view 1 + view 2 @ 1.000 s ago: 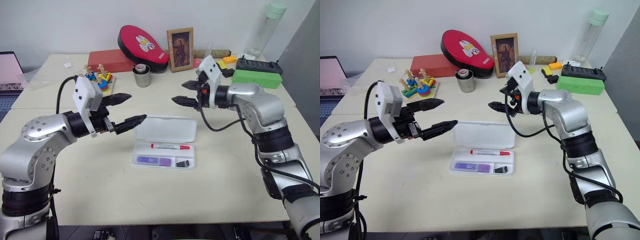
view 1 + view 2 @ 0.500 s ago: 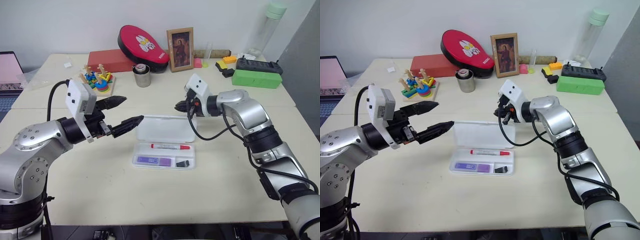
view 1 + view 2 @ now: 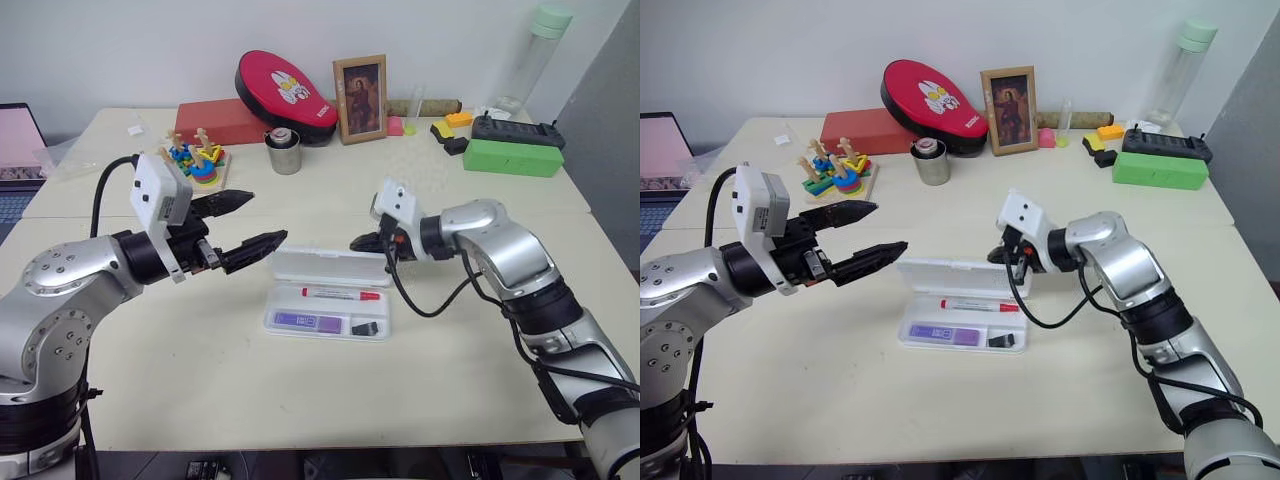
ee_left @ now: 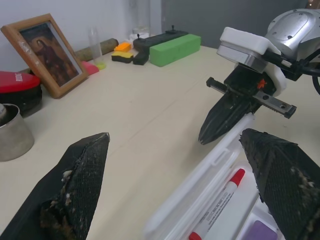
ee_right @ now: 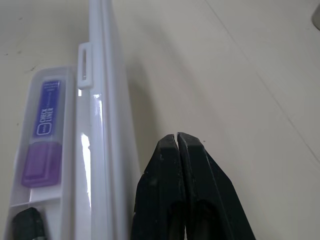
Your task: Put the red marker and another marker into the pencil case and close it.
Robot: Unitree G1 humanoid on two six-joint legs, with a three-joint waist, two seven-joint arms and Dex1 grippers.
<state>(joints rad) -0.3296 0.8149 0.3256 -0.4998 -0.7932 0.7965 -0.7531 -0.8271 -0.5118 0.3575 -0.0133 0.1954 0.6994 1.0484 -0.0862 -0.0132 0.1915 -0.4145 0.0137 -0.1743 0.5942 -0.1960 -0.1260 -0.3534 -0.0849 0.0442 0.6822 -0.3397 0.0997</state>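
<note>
Head views: the flat white plastic pencil case (image 3: 330, 298) lies mid-worktop (image 3: 300, 380), lid part-raised, holding the slim red-capped marker (image 3: 341, 294) and stubby purple marker (image 3: 309, 321). Left hand (image 3: 248, 222) hovers beside it, spread.

Right wrist view: right hand (image 5: 178, 145), fingers pressed together, behind the lid.

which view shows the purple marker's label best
The right wrist view: the purple marker lies close up in the pencil case, its label's white print readable. Both eye views show it whole but small, beside the red marker. The left wrist view catches just a purple corner.
</note>
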